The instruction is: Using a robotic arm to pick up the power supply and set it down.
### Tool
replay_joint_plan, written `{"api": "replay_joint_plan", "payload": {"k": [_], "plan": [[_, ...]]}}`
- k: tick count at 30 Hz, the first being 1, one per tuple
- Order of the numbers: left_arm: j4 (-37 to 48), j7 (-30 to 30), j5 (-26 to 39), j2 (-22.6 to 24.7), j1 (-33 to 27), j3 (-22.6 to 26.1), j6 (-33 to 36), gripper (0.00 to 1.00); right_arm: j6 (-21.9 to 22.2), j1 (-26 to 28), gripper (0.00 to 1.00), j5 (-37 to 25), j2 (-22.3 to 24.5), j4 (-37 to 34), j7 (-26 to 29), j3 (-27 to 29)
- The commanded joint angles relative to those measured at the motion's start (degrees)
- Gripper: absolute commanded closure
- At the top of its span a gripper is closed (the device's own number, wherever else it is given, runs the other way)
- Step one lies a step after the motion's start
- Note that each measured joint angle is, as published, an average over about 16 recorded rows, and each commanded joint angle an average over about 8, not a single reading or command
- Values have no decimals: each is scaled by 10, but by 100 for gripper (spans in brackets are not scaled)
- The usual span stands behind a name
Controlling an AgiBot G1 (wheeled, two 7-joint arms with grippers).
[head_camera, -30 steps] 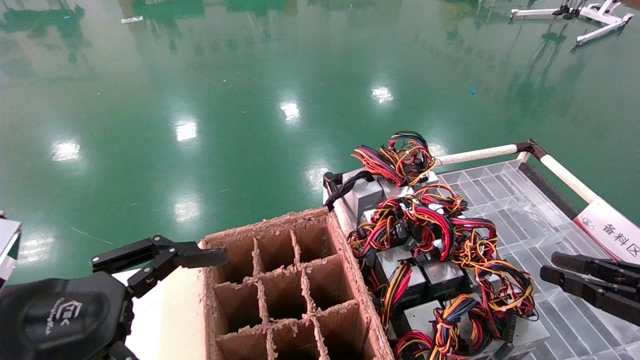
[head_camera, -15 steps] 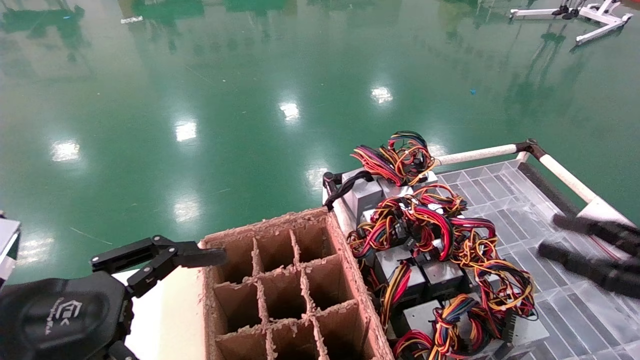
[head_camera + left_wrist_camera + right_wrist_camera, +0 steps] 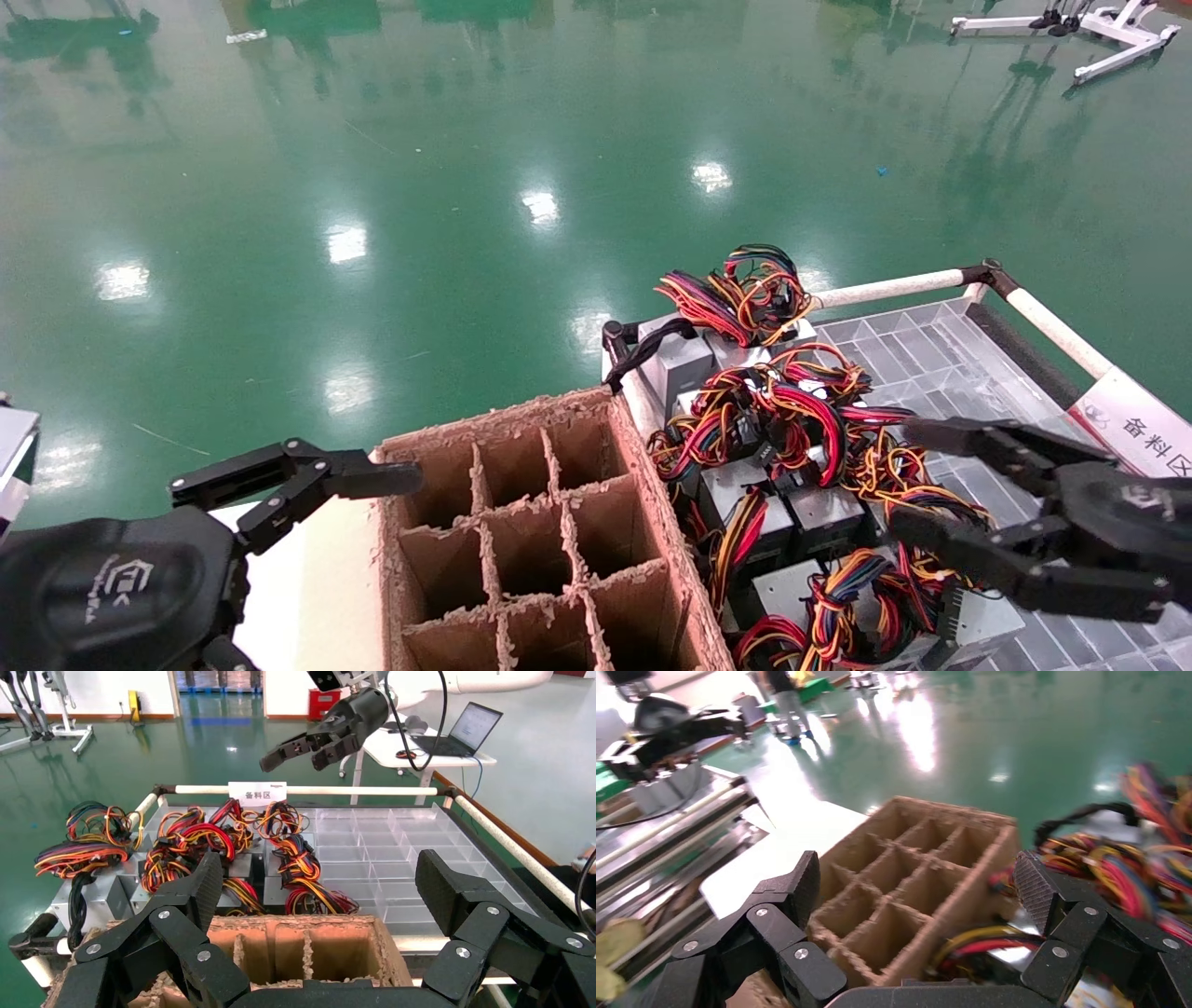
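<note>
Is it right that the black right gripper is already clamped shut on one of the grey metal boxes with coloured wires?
Not quite. In the head view the right gripper hangs open over the grey metal power supplies with red, yellow and black wires, holding none.

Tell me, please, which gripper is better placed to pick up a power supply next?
The right gripper: it hangs open over the power supplies in the tray. The left gripper sits by the cardboard divider box, apart from them.
</note>
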Motion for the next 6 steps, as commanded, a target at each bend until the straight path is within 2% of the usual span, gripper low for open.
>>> {"api": "replay_joint_plan", "payload": {"k": [1,6], "plan": [[0,0,0,0,0,0,0,0,2,-11,0,-14,-6,21,6,25],[0,0,0,0,0,0,0,0,4,-26,0,-34,-15,51,15,60]]}}
